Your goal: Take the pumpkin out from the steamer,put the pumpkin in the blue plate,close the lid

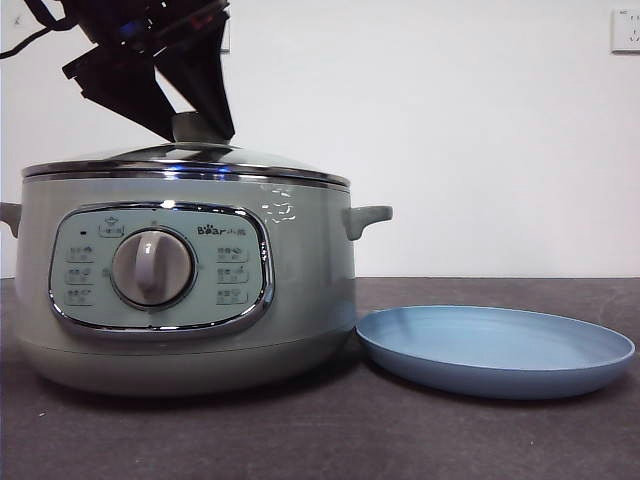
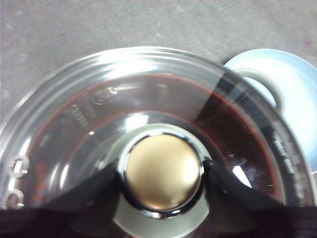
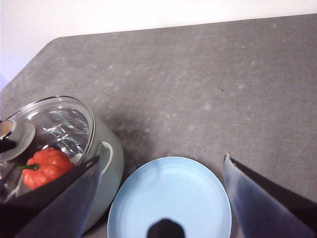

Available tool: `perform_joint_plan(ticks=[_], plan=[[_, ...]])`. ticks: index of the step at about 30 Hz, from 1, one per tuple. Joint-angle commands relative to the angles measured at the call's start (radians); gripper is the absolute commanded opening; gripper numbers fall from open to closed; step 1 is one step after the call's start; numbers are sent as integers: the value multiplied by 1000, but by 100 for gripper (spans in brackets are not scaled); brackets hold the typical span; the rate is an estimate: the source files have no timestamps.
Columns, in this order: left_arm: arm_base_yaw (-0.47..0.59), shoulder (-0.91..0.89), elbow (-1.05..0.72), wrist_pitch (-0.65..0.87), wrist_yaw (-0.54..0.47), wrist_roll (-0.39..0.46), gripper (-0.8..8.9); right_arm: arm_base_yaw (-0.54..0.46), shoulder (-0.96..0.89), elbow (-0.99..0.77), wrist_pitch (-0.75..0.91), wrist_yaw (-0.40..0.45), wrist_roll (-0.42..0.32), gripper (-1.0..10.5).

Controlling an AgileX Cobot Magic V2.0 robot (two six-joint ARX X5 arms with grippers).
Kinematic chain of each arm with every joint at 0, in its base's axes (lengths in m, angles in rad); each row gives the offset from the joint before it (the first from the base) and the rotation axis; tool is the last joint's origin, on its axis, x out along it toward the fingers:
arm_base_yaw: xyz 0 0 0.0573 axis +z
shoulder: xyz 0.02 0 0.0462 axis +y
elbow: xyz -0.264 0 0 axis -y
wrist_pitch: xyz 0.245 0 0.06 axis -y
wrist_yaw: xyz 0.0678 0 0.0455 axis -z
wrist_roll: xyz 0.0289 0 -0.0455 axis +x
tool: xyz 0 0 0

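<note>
left claw [image 2: 162, 173] clamped on lid [image 2: 99, 114] knob (lid seated on steamer [image 1: 300, 300]); right claw [image 3: 158, 198] spread wide above blue plate [image 3: 173, 193].

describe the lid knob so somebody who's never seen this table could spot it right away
Find the big pale green steamer left of the blue plate. Its glass lid has one round knob at the centre, between the left gripper fingers. Nothing else stands above the chrome rim.

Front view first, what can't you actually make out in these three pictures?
- Front view: the pumpkin is hidden by the steamer wall; button labels are too small.
- Left wrist view: the left gripper covers part of the lid; glare blurs inside.
- Right wrist view: the right gripper hangs over the blue plate, edge-cut.
</note>
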Motion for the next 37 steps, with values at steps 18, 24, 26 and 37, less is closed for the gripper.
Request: perform_joint_plan(ticks=[18,24,26,37], plan=[[-11,-177,3,50,-97,33,-9,3,16,2,-45,-40,-5,408],[-11,-345,3,21,-175,34,-9,45,77,2,-11,-134,-5,406],[-11,-394,3,1,-211,34,-9,79,102,2,13,-133,-5,407],[-11,-644,3,-158,-443,34,-9,380,352,124,95,-93,7,444]])
